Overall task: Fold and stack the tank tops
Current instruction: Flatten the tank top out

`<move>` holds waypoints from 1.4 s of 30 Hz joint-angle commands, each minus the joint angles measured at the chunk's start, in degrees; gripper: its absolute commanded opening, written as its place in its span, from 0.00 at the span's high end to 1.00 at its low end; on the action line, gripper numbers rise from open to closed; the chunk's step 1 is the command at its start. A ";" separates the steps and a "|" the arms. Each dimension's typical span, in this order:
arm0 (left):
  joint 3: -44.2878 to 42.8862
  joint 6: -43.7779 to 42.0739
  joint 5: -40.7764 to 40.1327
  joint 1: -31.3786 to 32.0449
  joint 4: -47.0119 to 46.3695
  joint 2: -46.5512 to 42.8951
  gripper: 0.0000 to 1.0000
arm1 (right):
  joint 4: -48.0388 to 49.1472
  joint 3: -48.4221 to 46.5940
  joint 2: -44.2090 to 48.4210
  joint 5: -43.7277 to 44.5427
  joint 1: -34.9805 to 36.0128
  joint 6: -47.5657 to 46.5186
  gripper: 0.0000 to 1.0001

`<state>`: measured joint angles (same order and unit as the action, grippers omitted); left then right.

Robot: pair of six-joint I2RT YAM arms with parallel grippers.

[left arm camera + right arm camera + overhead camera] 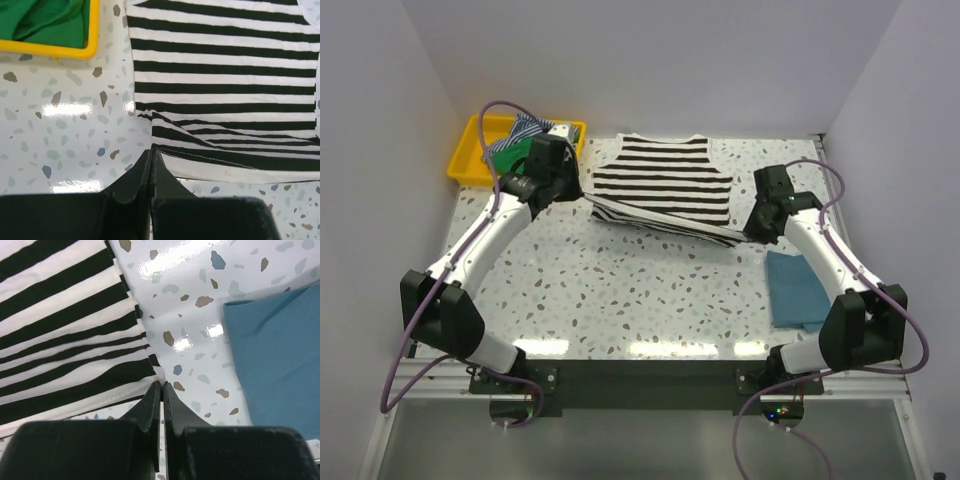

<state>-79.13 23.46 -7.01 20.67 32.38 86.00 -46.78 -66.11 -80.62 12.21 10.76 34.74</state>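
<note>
The black-and-white striped tank top (665,180) lies at the table's back middle, its near hem lifted and stretched between both grippers. My left gripper (582,197) is shut on the hem's left corner (154,149). My right gripper (745,235) is shut on the hem's right corner (159,377). The teal-blue tank top (798,290) lies folded at the right, also in the right wrist view (280,355). The green tank top (517,152) and the finely blue-striped one (532,128) lie in the yellow tray; the green one also shows in the left wrist view (47,22).
The yellow plastic tray (466,150) stands at the back left corner, partly hidden behind my left arm; its rim shows in the left wrist view (55,50). White walls close the table at the back and both sides.
</note>
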 commanded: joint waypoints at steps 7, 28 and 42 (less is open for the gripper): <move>5.11 2.81 12.27 -3.26 1.37 -1.52 1.00 | -7.88 -3.77 -4.01 -0.08 -2.77 -5.47 1.00; 44.41 12.75 20.98 -3.18 -2.85 -29.30 1.00 | -19.74 12.94 0.90 -8.79 -2.85 -3.20 1.00; 42.94 13.98 21.77 -1.68 3.56 -42.23 0.57 | -22.39 11.62 10.57 -7.37 -1.28 0.50 0.67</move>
<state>-31.70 37.04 15.64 18.79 34.37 45.36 -68.40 -52.36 -71.90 4.97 8.40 33.17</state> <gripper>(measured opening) 0.424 0.326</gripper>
